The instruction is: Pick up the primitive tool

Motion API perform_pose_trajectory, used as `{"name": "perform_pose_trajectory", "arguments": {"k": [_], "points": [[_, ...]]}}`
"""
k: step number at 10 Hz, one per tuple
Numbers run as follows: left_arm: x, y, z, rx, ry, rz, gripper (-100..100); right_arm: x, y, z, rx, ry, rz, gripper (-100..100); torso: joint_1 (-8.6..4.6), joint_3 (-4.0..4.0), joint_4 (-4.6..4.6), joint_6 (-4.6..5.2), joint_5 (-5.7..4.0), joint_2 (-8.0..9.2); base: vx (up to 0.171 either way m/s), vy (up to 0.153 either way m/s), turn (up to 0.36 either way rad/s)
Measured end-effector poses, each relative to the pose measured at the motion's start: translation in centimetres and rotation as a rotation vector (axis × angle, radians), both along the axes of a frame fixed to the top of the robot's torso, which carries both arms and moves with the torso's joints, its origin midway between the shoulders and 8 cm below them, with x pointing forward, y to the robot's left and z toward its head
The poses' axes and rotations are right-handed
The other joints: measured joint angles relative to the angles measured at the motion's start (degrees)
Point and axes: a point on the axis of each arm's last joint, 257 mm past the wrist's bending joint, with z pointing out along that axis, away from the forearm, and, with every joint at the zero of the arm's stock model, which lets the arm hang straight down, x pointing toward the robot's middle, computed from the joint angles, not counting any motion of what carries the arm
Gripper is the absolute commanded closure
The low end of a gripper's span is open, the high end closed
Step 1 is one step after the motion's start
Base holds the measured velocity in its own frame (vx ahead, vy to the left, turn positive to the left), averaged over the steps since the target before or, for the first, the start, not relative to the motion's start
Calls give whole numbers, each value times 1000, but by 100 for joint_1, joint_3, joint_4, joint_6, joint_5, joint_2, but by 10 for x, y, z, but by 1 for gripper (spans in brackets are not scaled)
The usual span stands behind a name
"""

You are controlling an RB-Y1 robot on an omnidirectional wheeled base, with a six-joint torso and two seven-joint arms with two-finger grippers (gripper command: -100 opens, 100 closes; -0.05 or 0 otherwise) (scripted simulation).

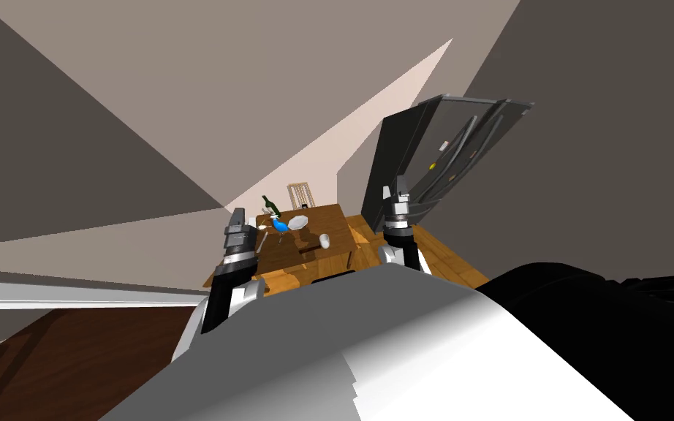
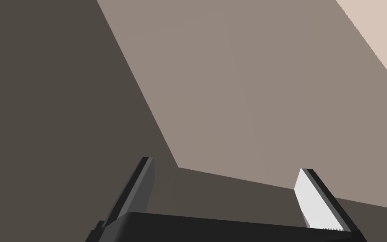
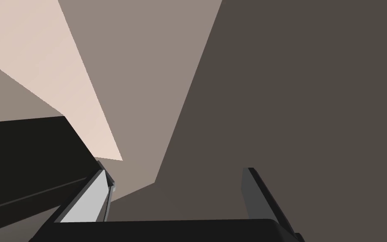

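Observation:
A small wooden table [image 1: 332, 219] stands some way ahead of me in the head view. A short dark brown bar [image 1: 308, 249], which may be the tool, lies near the table's front edge, beside a white cup [image 1: 324, 240]. I cannot make out its shape from here. My left gripper [image 1: 237, 213] is raised in front of the table's left side, well short of it, and stands open [image 2: 225, 164] with nothing between its fingers. My right gripper [image 1: 400, 188] is raised to the right of the table, also open [image 3: 176, 169] and holding nothing.
On the table are a green bottle [image 1: 268, 205], a blue object [image 1: 280, 226] and a white dish [image 1: 298, 221]. A chair [image 1: 300, 194] stands behind it. A tall dark cabinet [image 1: 438, 157] rises at the right. A white ledge [image 1: 72, 292] runs at the left.

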Motion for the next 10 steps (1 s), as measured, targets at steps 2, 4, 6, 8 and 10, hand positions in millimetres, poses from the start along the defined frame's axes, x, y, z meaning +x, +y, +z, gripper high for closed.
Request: {"name": "perform_pose_trajectory", "arguments": {"k": [2,4,6,8,10], "points": [[14,4,-15,-16,51,-13,-100,0,0,0,0,0,0,0,4,1,1,0,1,2,-23,27,0],[29,12,-35,-41,112,-23,-100,0,0,0,0,0,0,0,6,2,1,0,1,4,-34,32,1],[44,16,-50,-67,166,-25,-100,0,0,0,0,0,0,0,5,1,1,0,1,2,-33,38,-4],[56,24,-71,-102,229,-26,-100,0,0,0,0,0,0,0,5,2,1,0,1,3,-31,34,-4],[68,31,-90,-133,285,-21,-100,0,0,0,0,0,0,0,2,2,1,-1,1,3,-27,25,-8]]}}
